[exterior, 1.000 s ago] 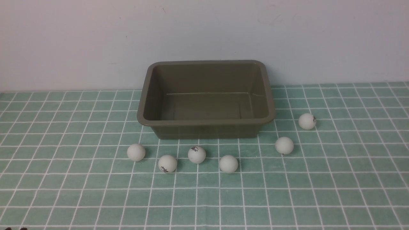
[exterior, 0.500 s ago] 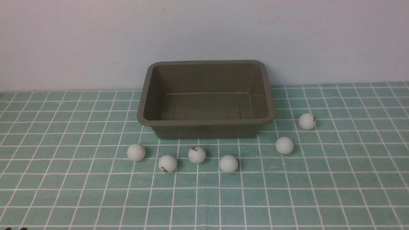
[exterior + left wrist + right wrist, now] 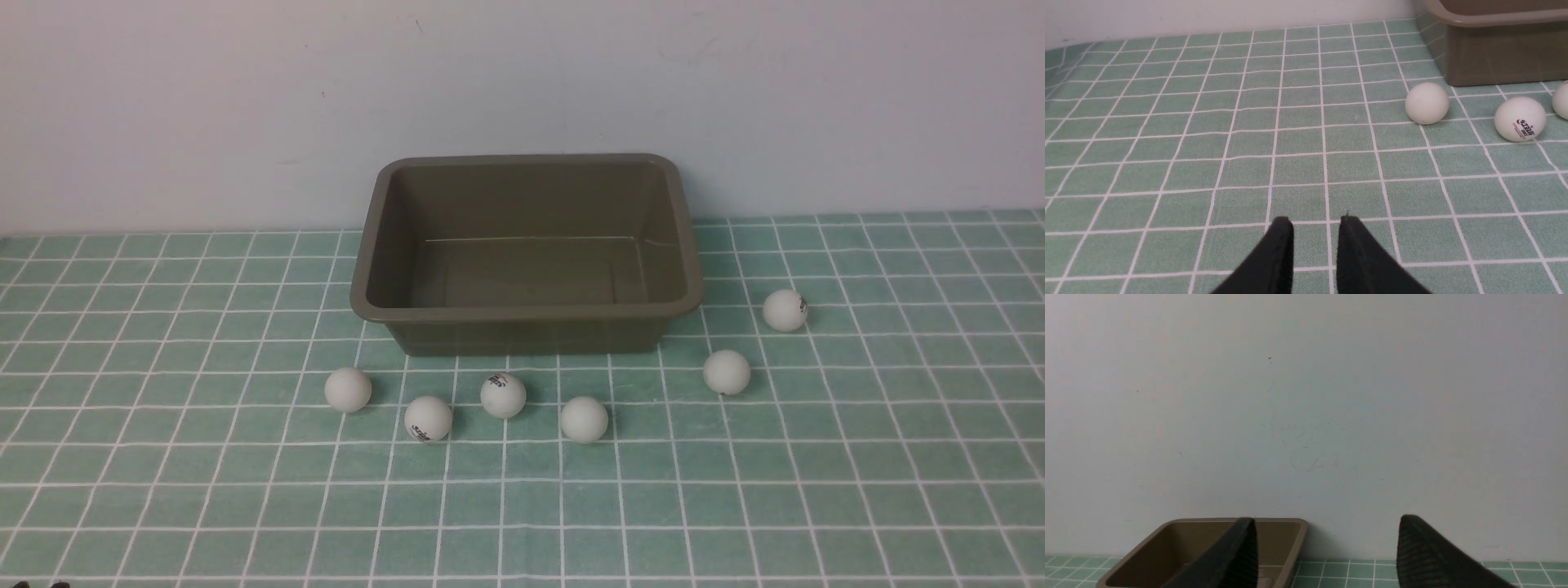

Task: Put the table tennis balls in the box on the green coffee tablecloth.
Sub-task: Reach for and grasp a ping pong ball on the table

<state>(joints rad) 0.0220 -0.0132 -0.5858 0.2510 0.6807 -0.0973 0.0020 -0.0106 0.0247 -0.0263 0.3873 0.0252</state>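
box (image 3: 526,336) + 6 balls (image 3: 503,395): same pos. as prev. front frame
L gripper (image 3: 1314,222): narrow gap, empty
R gripper (image 3: 1327,520): wide, empty

Six table tennis balls (image 3: 584,420); one box (image 3: 526,335); one green tablecloth (image 3: 522,506)

Tool (image 3: 1327,518) open; box (image 3: 1295,555) (brown) behind one finger; wall (image 3: 1331,416) beyond.

Front camera looks forward and down; left wrist's, lower and nearer, shares the cloth's (image 3: 204,490) left.
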